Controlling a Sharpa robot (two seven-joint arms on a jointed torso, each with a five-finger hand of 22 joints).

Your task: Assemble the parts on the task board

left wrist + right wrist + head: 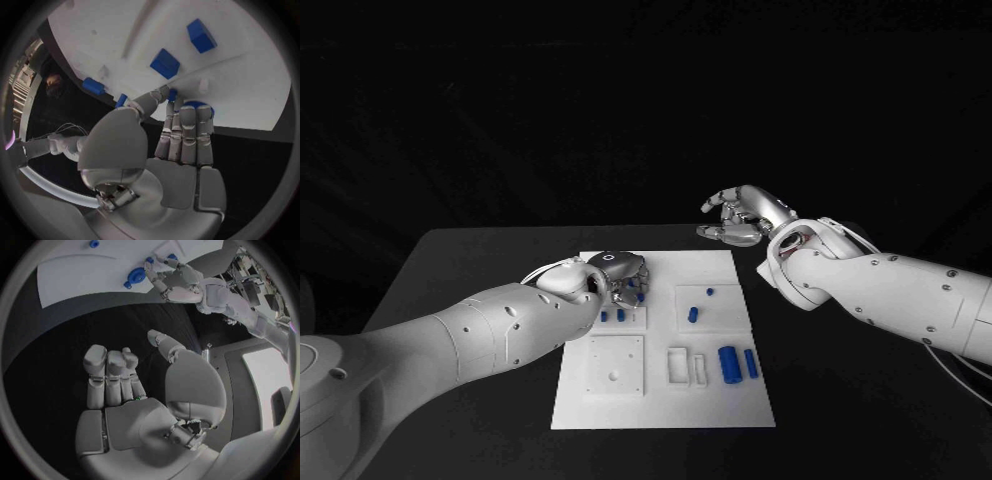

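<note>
1. clearly, the task board (661, 400) is a white plate that lies flat in the middle of the black table (473, 260), with shallow pockets cut in it; it looks stiff and should not bend under a light press.
2. the parts are small blue pieces: a long blue block (730, 363) and a thinner blue bar (751, 363) lie side by side near the board's right edge, a short blue peg (691, 314) lies in the pocket further back, and a tiny blue stud (710, 291) sits behind it.
3. the left hand (617, 272) is over the far left part of the board, its fingers bent down; in the left wrist view its fingertips (187, 112) touch a round blue part (199, 105) that lies at the board's edge. i cannot tell if this part is really pinched or only touched.
4. the right hand (747, 215) hovers beyond the far right corner of the board, fingers loosely curled and apart, with nothing in it.
5. i judge the parts as light, hard and rather smooth plastic, so they may slip or tip from a careless pinch.
6. the long block is best taken across its two long sides, near its middle; the peg by its round side, thumb against one finger, with gentle force.
</note>
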